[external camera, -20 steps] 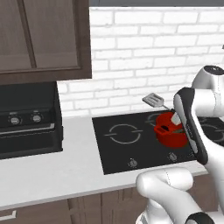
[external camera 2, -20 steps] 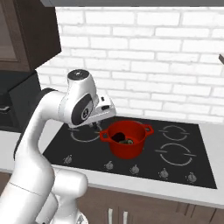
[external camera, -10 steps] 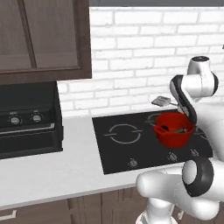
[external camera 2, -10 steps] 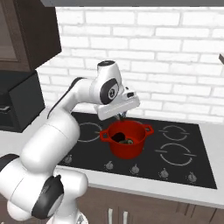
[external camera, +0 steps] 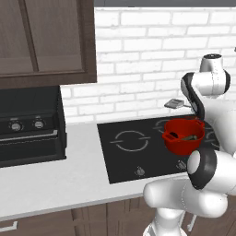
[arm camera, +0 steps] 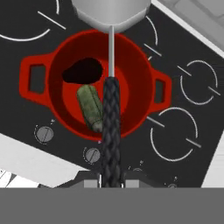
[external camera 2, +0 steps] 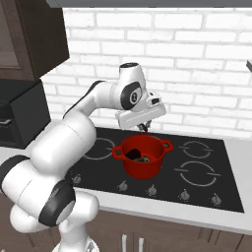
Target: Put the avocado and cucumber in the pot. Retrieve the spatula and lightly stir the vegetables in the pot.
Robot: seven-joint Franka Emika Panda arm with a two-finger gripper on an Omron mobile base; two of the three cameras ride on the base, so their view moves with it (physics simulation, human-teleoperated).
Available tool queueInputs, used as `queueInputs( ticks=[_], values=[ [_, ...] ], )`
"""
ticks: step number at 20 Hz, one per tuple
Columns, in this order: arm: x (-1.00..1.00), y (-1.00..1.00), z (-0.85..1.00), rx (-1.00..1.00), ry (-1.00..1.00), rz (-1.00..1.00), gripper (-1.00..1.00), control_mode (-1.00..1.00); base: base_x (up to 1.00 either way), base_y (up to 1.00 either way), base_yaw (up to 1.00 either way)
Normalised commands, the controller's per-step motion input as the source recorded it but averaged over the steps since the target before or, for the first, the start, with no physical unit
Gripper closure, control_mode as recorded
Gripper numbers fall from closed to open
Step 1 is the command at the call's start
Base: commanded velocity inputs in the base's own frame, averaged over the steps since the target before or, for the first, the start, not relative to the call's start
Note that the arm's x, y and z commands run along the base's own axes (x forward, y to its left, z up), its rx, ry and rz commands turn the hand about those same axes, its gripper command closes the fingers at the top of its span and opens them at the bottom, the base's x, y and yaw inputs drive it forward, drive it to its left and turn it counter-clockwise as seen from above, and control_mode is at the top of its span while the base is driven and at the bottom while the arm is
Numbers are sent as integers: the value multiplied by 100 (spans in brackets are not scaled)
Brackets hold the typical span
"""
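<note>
Above the pot (arm camera: pixel 46 70), clamped spatula (arm camera: pixel 110 131); no legible writing anywhere.

Two cameras sit behind the arm, left and right, looking forward and down. Both see the red pot (external camera: pixel 184 136) on the stove. The hand camera looks straight down, close above it.

Red pot (arm camera: pixel 39 78) sits on black cooktop, two loop handles out to sides. Avocado (arm camera: pixel 82 71) inside, near-black, rounded, lying on pot floor. Cucumber (arm camera: pixel 90 107) right beside it, olive green, lying flat, one end almost touching avocado. Spatula (arm camera: pixel 110 87) held above pot, black handle clamped in jaws, silver head over far rim.
</note>
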Motion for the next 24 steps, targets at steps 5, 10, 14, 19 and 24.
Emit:
queueInputs(
  ticks=[5,10,14,19,24],
  values=[
    [41,-45,0,-17,2,0,100,-100,0,0,0],
    [40,-38,0,-28,7,8,100,-100,0,0,0],
    [13,-23,0,-28,5,32,100,-100,0,0,0],
    [0,-1,0,-13,0,49,100,-100,0,0,0],
    [8,-1,0,-9,4,33,100,-100,0,0,0]
  ],
)
